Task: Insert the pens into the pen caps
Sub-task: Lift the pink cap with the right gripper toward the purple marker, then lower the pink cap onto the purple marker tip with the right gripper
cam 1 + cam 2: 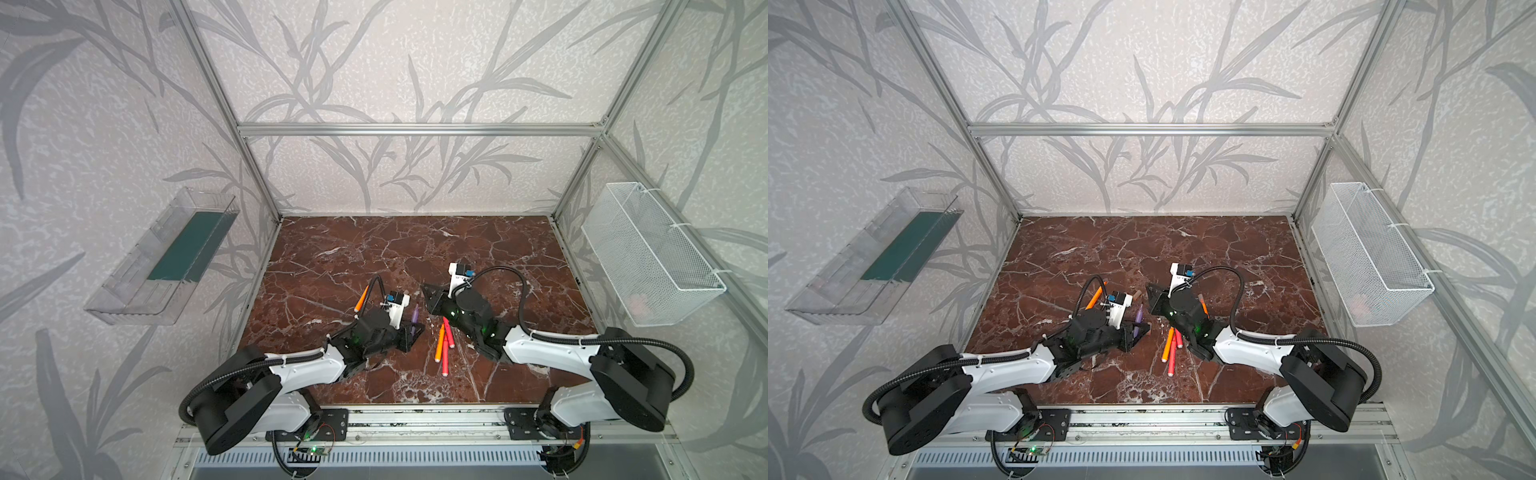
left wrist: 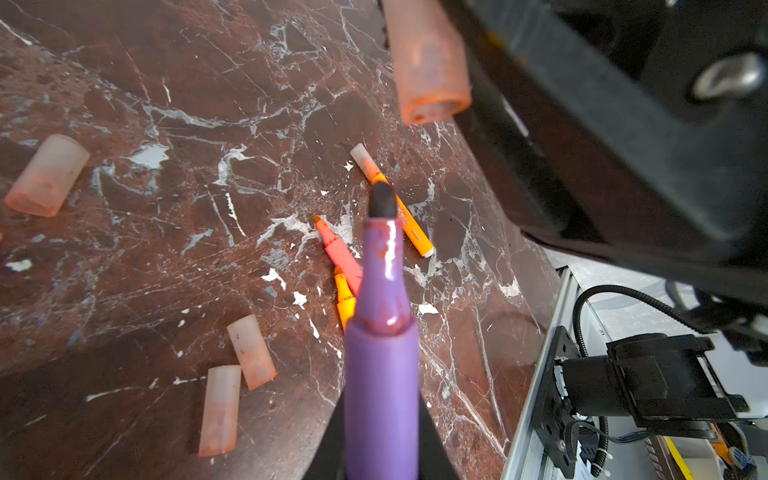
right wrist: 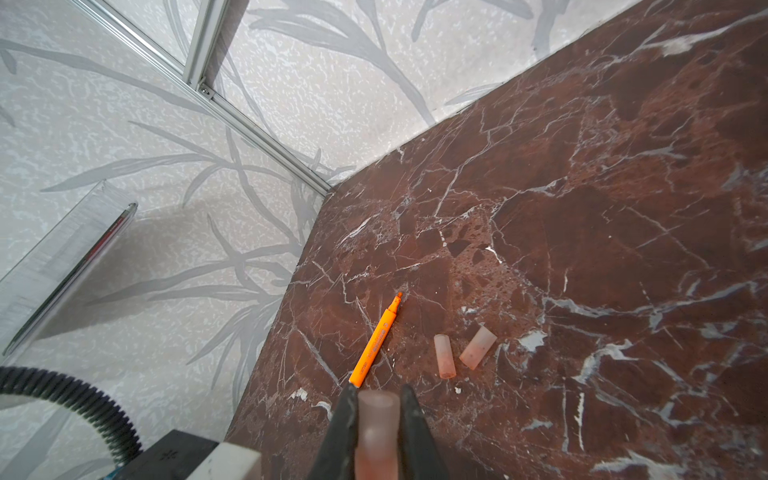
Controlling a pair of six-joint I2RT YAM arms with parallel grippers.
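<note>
My left gripper [image 2: 382,405] is shut on a purple pen [image 2: 382,353], whose dark tip points toward a pinkish pen cap [image 2: 428,62]. That cap [image 3: 377,419] sits between the shut fingers of my right gripper [image 3: 378,395]. Both top views show the two grippers facing each other at mid-table, the left gripper [image 1: 411,332] with the purple pen [image 1: 1138,314]. Four loose caps [image 2: 48,174], [image 2: 251,351], [image 2: 220,409] lie on the marble. An orange pen wearing a cap [image 2: 409,226], a red-pink pen [image 2: 343,255] and another orange pen [image 2: 345,299] lie together. One more orange pen [image 3: 374,340] lies apart.
A clear plastic bin [image 1: 166,257] hangs on the left wall and a white mesh basket [image 1: 652,253] on the right wall. Aluminium frame posts border the brown marble table [image 1: 415,249]. A metal rail [image 1: 415,424] runs along the front edge.
</note>
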